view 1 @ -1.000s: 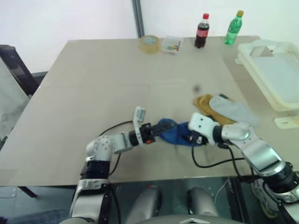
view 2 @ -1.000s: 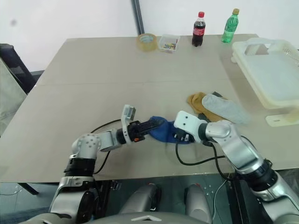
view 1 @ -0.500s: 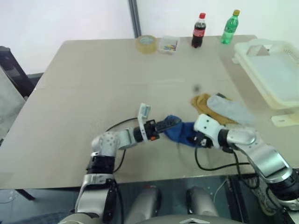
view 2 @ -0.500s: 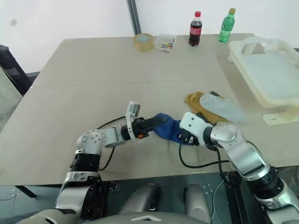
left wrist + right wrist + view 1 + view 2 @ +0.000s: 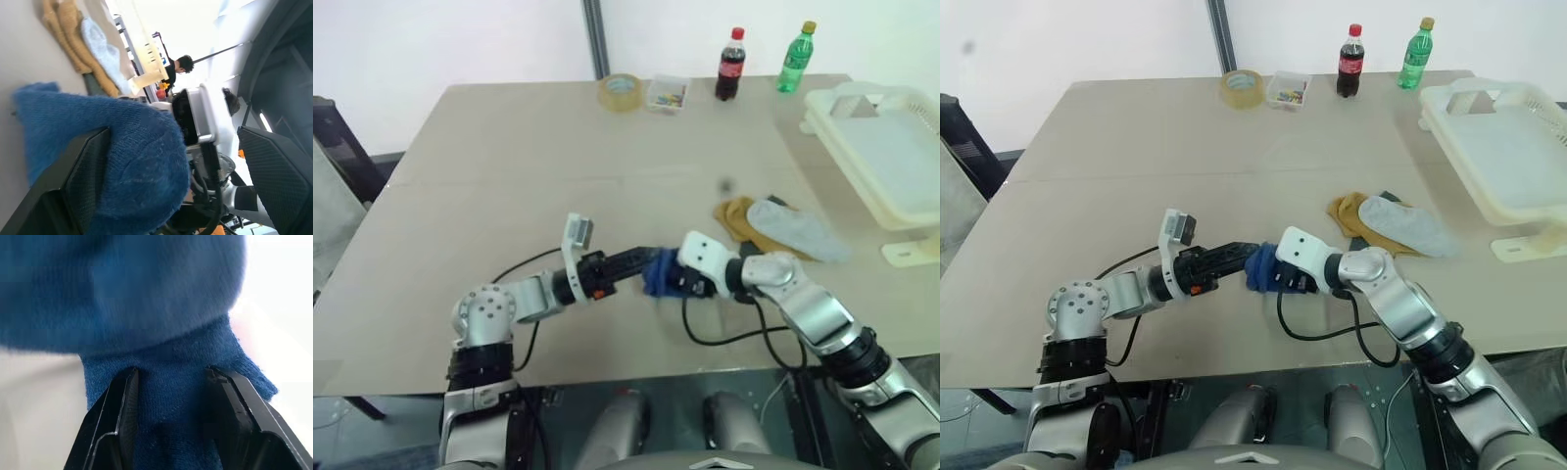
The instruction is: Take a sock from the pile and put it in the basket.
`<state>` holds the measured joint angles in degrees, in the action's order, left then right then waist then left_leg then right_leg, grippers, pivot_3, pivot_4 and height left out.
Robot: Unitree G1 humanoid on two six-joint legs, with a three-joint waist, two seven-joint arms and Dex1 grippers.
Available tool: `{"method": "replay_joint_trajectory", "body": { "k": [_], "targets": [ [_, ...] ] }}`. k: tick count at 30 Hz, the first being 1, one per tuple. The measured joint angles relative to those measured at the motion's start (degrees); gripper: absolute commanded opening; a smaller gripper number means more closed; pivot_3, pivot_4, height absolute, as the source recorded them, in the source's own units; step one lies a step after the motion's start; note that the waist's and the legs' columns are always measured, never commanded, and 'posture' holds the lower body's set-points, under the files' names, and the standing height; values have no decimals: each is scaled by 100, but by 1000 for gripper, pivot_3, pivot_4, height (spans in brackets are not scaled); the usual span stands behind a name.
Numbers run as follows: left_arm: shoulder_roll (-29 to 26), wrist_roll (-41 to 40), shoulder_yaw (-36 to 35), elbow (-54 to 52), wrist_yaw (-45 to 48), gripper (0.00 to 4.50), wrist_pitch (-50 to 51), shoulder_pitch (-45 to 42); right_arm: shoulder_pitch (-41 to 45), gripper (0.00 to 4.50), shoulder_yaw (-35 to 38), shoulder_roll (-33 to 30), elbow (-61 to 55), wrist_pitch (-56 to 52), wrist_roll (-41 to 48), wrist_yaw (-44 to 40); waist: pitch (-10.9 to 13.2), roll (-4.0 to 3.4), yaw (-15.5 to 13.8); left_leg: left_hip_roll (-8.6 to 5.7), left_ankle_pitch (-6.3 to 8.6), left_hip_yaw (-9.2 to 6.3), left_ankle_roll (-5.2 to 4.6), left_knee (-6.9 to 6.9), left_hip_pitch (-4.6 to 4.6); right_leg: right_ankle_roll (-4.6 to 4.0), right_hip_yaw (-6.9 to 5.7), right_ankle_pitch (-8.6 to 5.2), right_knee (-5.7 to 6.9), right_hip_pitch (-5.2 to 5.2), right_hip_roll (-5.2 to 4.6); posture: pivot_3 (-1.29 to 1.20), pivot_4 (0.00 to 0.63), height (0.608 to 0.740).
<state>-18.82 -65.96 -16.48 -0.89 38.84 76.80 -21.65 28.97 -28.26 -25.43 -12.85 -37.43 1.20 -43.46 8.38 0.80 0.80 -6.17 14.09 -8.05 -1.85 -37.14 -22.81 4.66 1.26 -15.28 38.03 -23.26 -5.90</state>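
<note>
The royal-blue sock point(image 5: 661, 272) hangs bunched between my two grippers near the table's front edge. My right gripper point(image 5: 674, 279) is shut on it, and the right wrist view shows blue fabric pinched between its fingers point(image 5: 120, 404). My left gripper point(image 5: 638, 263) reaches in from the left and stands open, with the sock point(image 5: 127, 147) draped over one finger. What is left of the pile point(image 5: 773, 227), a mustard-yellow sock under a pale grey-blue one, lies just right of the right arm. The cream-white basket point(image 5: 871, 93) stands at the far right with nothing in it.
A tape roll point(image 5: 622, 91), a small clear box point(image 5: 668, 93), a cola bottle point(image 5: 731, 64) and a green bottle point(image 5: 794, 59) line the table's far edge. A small white piece point(image 5: 911, 253) lies below the basket. A person point(image 5: 178, 63) shows in the background of the left wrist view.
Both grippers have shifted left with the blue sock between them. The right gripper has drawn closer to the left one, and the sock is more bunched.
</note>
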Motion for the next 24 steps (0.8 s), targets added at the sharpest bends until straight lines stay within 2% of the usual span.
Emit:
{"method": "replay_joint_trajectory", "body": {
  "k": [6, 15, 21, 24],
  "targets": [
    [295, 32, 94, 27, -248, 4449, -146, -6, -10, 2203, 12, -19, -41, -6, -22, -65, 0, 0, -3, -1, 0, 0, 0, 0, 0, 0, 0, 0, 1, 0, -1, 0, 150, 740],
    [434, 606, 522, 552, -188, 4449, -724, -170, -427, 2203, 512, -605, -1024, -680, 256, -118, 1, 1, -21, -5, 0, 0, 0, 0, -4, 0, -1, 0, -1, 0, -3, 0, 150, 740],
    [494, 960, 704, 899, 60, 4449, -1124, -336, -849, 2203, 1201, -1107, -1840, -1383, 654, -109, 2, 3, -29, -5, 0, 0, -1, 0, -8, 0, -1, 0, -3, 3, -7, 0, 150, 740],
    [534, 1046, 720, 952, 116, 4449, -1217, -365, -1096, 2203, 1884, -863, -2104, -2086, 1088, 45, 2, 3, -30, -4, 0, 0, -1, -1, -7, 0, 0, 0, 0, 3, -12, 0, 150, 740]
  ]
}}
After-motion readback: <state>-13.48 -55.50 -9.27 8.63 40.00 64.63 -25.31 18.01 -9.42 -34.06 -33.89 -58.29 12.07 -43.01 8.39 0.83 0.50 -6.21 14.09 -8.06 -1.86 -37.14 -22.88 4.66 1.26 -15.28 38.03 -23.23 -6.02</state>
